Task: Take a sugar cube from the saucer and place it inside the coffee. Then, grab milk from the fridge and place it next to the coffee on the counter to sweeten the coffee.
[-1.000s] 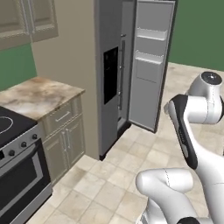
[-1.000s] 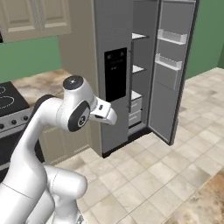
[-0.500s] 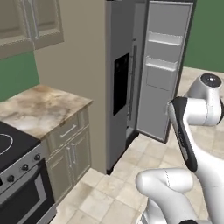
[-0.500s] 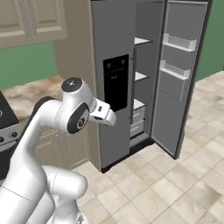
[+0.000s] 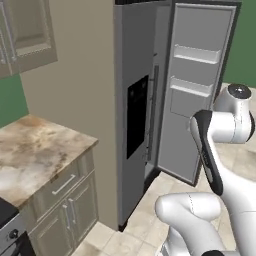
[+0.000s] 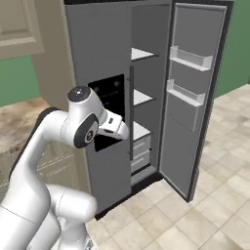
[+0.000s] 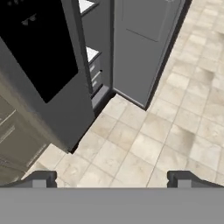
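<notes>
The grey fridge (image 5: pixel 132 100) (image 6: pixel 97 58) stands ahead with its black display panel facing me. Its right door (image 5: pixel 200 95) (image 6: pixel 195 97) is swung wide open. White shelves (image 6: pixel 141 97) inside look bare, with drawers (image 6: pixel 139 149) below them. My gripper (image 7: pixel 111 179) is open and holds nothing, pointing down at the tiled floor before the fridge (image 7: pixel 43 57). The arm's hand hangs in front of the display panel. The marbled counter (image 5: pixel 35 150) lies to the left. The milk, coffee, saucer and sugar cube are out of view.
Beige cabinets (image 5: pixel 65 200) sit under the counter, with a wall cabinet (image 5: pixel 30 30) above. A stove corner (image 5: pixel 7 225) shows at the lower left. The open door juts out over the tiled floor (image 7: pixel 166 131) on the right.
Both base views have shifted: the fridge now looks larger and nearer, and the stove has slid almost out at the left. The base has driven; the gripper has stayed open.
</notes>
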